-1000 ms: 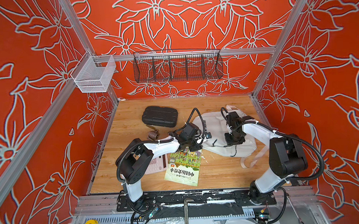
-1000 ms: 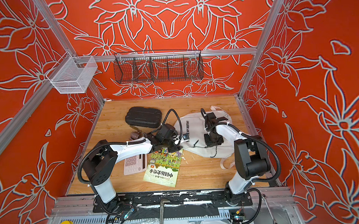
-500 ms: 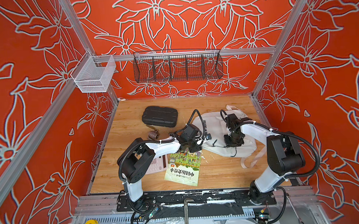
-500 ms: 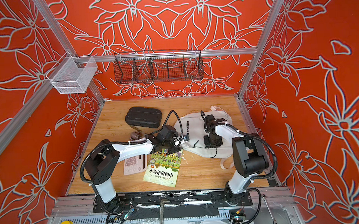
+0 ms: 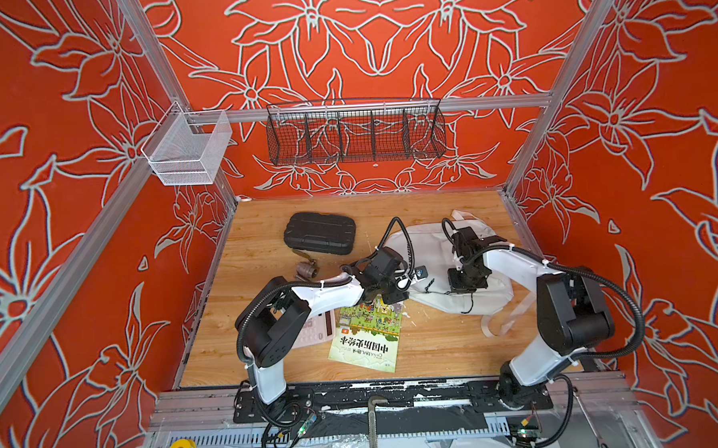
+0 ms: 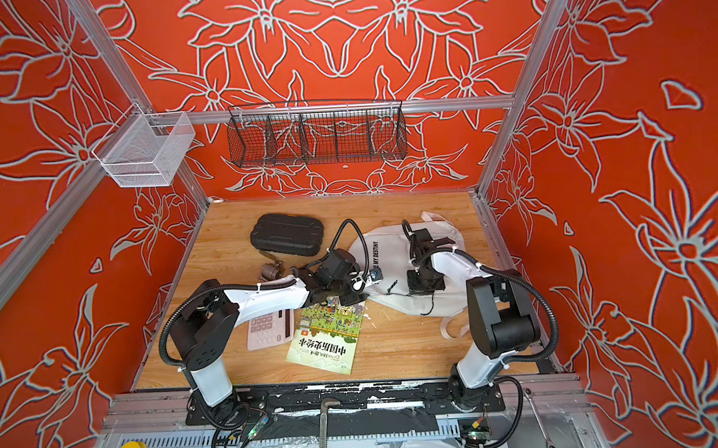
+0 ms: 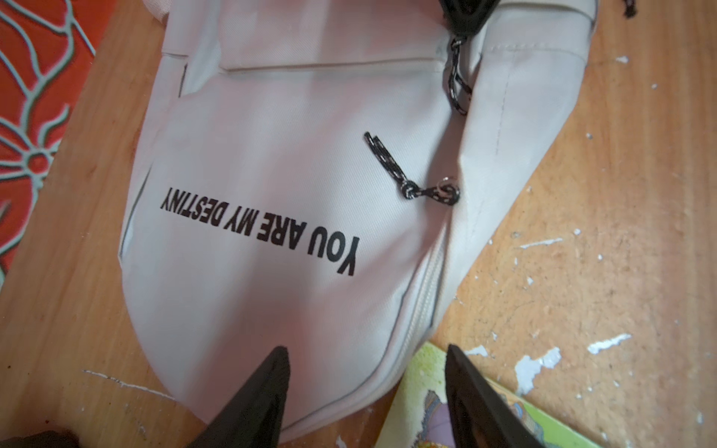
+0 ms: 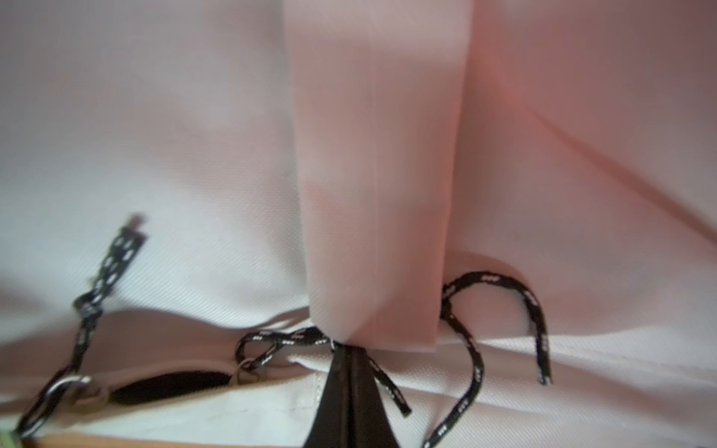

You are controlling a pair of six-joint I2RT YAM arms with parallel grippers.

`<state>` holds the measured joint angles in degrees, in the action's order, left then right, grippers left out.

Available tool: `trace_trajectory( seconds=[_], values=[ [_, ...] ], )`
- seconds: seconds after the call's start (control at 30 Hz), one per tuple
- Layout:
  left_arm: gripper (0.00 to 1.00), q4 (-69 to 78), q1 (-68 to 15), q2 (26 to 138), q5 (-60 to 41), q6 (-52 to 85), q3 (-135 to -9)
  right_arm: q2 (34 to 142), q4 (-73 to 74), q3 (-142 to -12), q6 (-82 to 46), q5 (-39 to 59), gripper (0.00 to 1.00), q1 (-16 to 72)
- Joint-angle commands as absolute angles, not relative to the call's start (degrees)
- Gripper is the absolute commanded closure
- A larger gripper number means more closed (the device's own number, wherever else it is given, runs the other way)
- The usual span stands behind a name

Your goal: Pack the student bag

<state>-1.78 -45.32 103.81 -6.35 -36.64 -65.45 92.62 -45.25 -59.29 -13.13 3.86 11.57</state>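
Note:
The student bag (image 5: pixel 429 247) (image 6: pixel 391 248) is a white fabric backpack lying flat at the right of the wooden floor, its print "YOU ARE MY DESTINY" (image 7: pixel 264 229) facing up. My right gripper (image 8: pixel 347 349) (image 5: pixel 464 285) points down onto the bag's near side, shut on a black cord zipper pull (image 8: pixel 287 341) (image 7: pixel 458 77). A short dark gap in the zipper (image 8: pixel 170 386) shows beside it. My left gripper (image 7: pixel 366 357) (image 5: pixel 398 296) is open and holds nothing, hovering over the bag's left edge and the corner of a green picture book (image 5: pixel 366 337).
A pink calculator (image 6: pixel 268 331) lies under my left forearm. A black hard case (image 5: pixel 320 233) and a small metal piece (image 5: pixel 305 271) lie at the back left. The bag's straps (image 5: pixel 503 322) trail toward the front right. A black wire basket (image 5: pixel 355 131) and a white mesh basket (image 5: pixel 185 151) hang on the walls.
My right gripper has closed, its jaws now pinching the zipper pull cord on the bag. My left arm has barely moved.

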Motion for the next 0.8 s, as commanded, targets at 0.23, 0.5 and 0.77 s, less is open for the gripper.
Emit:
trace_trajectory(
  seconds=[0.23, 0.5, 0.77],
  values=[
    [0.29, 6.3, -45.6, 101.6, -13.1, -30.0, -67.9, 80.7, -47.6, -63.8, -14.0, 15.8, 1.0, 12.4],
    [0.26, 13.8, -45.6, 101.8, -20.9, -21.1, -66.9, 78.1, -48.1, -68.7, -13.0, 20.8, 1.0, 14.7],
    [0.29, 18.2, -45.6, 104.3, -25.3, -14.8, -67.2, 77.3, -46.7, -70.1, -12.4, 24.3, 1.0, 15.3]
  ],
)
